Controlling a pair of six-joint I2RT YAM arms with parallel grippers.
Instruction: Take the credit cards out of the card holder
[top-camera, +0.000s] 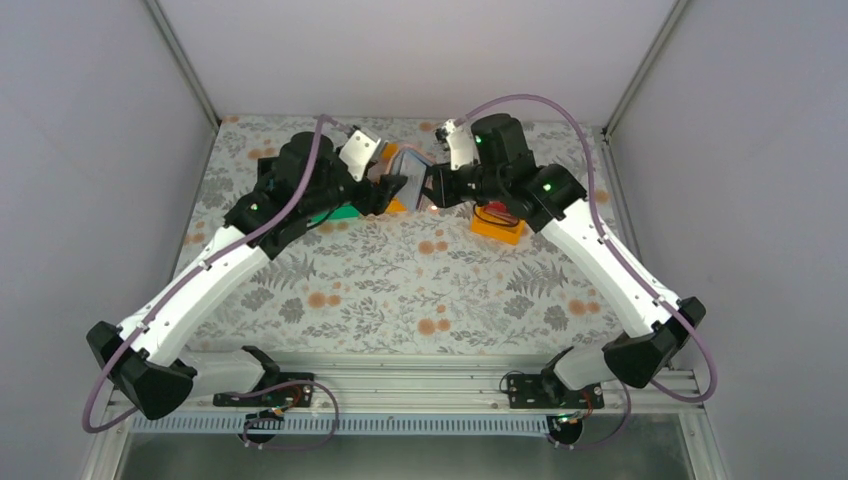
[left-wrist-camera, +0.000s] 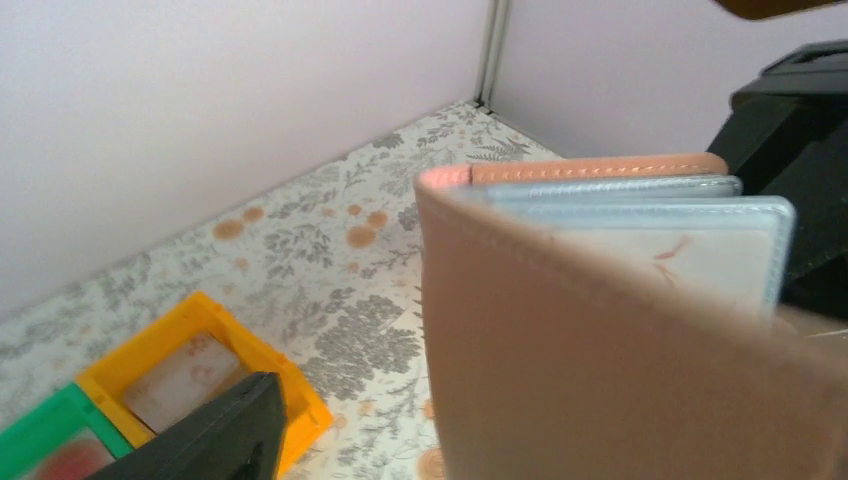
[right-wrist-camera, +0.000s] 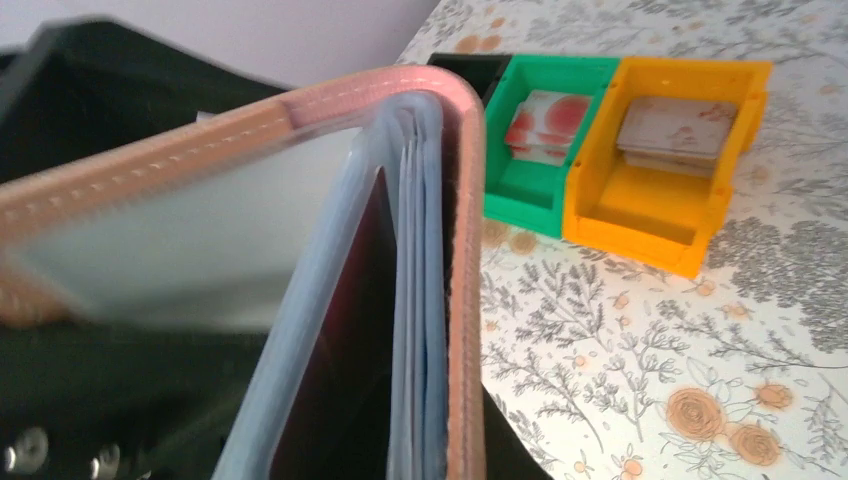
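The card holder (top-camera: 412, 172) is held open in the air at the back middle of the table, between both grippers. In the right wrist view its brownish-pink cover (right-wrist-camera: 465, 300) and pale blue sleeves stand on edge. A dark red credit card (right-wrist-camera: 345, 340) sits in one sleeve. My right gripper (top-camera: 436, 188) is shut on the cover and sleeves. In the left wrist view the cover (left-wrist-camera: 600, 380) fills the lower right, and a whitish-pink card (left-wrist-camera: 680, 250) shows in a sleeve. My left gripper (top-camera: 392, 190) is open; one finger (left-wrist-camera: 205, 440) stands apart from the cover, and the other is hidden behind it.
Green (right-wrist-camera: 545, 130), orange (right-wrist-camera: 670, 160) and black (right-wrist-camera: 468, 66) bins stand side by side under the holder. The green and orange ones each hold a card. Another orange bin (top-camera: 497, 226) sits under the right arm. The side walls are close.
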